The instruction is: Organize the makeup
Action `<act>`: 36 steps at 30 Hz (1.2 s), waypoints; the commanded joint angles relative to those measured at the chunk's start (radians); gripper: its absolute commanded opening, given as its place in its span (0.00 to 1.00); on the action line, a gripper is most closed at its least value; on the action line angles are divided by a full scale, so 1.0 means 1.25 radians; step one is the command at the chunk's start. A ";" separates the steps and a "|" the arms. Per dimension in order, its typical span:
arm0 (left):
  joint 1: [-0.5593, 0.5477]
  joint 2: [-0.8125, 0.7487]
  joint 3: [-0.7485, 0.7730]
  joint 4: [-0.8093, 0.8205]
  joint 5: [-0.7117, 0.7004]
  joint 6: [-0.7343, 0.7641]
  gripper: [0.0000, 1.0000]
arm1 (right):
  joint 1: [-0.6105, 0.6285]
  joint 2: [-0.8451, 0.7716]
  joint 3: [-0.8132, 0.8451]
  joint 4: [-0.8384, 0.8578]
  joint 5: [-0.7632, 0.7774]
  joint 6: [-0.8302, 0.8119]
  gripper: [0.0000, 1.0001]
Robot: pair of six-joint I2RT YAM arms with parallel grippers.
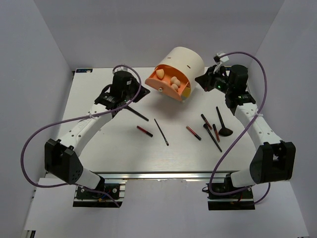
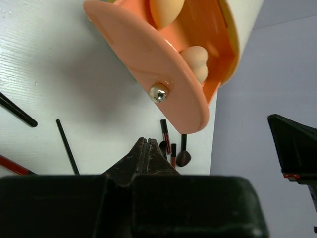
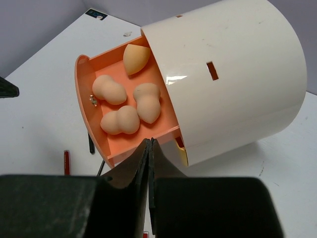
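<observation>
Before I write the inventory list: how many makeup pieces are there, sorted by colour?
Beige sponges, in the drawer: 4
Red-and-black sticks, on the table: 4
All-black sticks and brushes, on the table: 4
Total: 12

Sponges point(image 1: 174, 83): from above only three pale lumps show in the drawer point(image 1: 164, 89); the back of it lies under the case point(image 1: 187, 63).
Upper sponge point(image 2: 166, 10): cut off by the top edge of the left wrist view.
Lower sponge point(image 2: 198, 59): half behind the drawer front.
Red stick point(image 2: 9, 164): runs off the left edge and under the camera housing.
Black stick point(image 2: 17, 113): only one end in frame.
Small sticks point(image 2: 165, 135): beyond the left jaws, too small to tell apart, partly behind the tips.
Lower drawer point(image 3: 184, 154): a yellow sliver only.
Dark shape point(image 2: 297, 148): cut by the right edge; can't tell what it is.
</observation>
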 commanded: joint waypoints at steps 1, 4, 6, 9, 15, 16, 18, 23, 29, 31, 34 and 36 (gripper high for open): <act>0.007 0.020 -0.011 0.055 0.007 -0.013 0.00 | -0.003 -0.001 0.035 0.023 0.018 0.026 0.05; 0.007 0.135 0.060 0.051 0.058 -0.014 0.00 | -0.004 -0.006 0.027 0.014 0.029 0.023 0.08; 0.007 0.176 0.105 0.042 0.064 -0.008 0.00 | -0.003 -0.014 0.020 0.014 0.035 0.018 0.09; 0.005 0.242 0.196 0.008 0.057 0.010 0.01 | -0.003 -0.035 0.008 0.013 0.045 0.008 0.10; 0.007 0.333 0.331 -0.029 0.067 0.035 0.15 | -0.003 -0.054 -0.012 0.011 0.053 -0.001 0.10; 0.007 0.340 0.341 -0.024 0.071 0.036 0.17 | -0.004 -0.054 -0.013 0.010 0.051 -0.003 0.10; 0.007 0.358 0.364 -0.013 0.077 0.036 0.21 | -0.003 -0.054 -0.013 0.010 0.051 -0.006 0.11; 0.007 0.404 0.417 0.015 0.109 0.031 0.29 | -0.004 -0.049 -0.013 0.011 0.048 -0.009 0.11; 0.010 0.473 0.483 0.023 0.130 0.019 0.35 | -0.003 -0.044 -0.013 0.016 0.046 -0.008 0.11; 0.013 0.490 0.513 0.025 0.138 0.013 0.36 | -0.004 -0.044 -0.014 0.016 0.048 -0.008 0.12; 0.019 0.518 0.559 0.026 0.150 0.008 0.39 | -0.004 -0.044 -0.016 0.016 0.048 -0.009 0.12; 0.024 0.536 0.585 0.020 0.154 0.008 0.41 | -0.004 -0.046 -0.016 0.016 0.048 -0.009 0.12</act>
